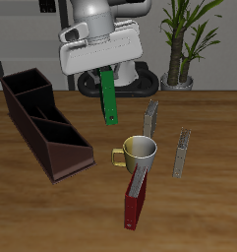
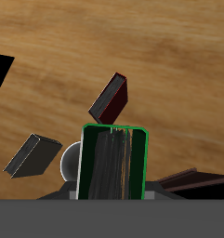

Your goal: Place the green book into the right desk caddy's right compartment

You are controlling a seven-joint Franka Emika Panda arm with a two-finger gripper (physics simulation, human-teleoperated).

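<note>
- Exterior view shows the bench (image 1: 204, 212) in wood grain, with the arm standing at its back edge and a potted plant (image 1: 181, 44) behind.
- Caddy (image 1: 43, 123) is the biggest thing on the bench: a long dark-brown open box with dividers, lying at a slant, one end toward the front edge and the other farther back.
- Tool (image 1: 102, 59) hangs high over the middle of the bench, closed on the upper end of the green book (image 1: 109, 96). I cannot see the fingertips, but the book dangles from it well clear of the bench.
- Green book hangs nearly upright, tilted a little, in the air beside the caddy and not yet over it. Wrist view looks straight down its dark page edges (image 2: 113, 164).
- Red book (image 1: 136, 202) leans up toward the mug (image 1: 139, 153), near the front edge; two grey books (image 1: 183, 155) stand apart, beyond the mug.
- My reading: the lift is done and the carry is in hand.
- Next calls for swinging the book across over the right compartment, lining it up with the walls, then lowering before letting go; a rim clip is the risk.
</note>
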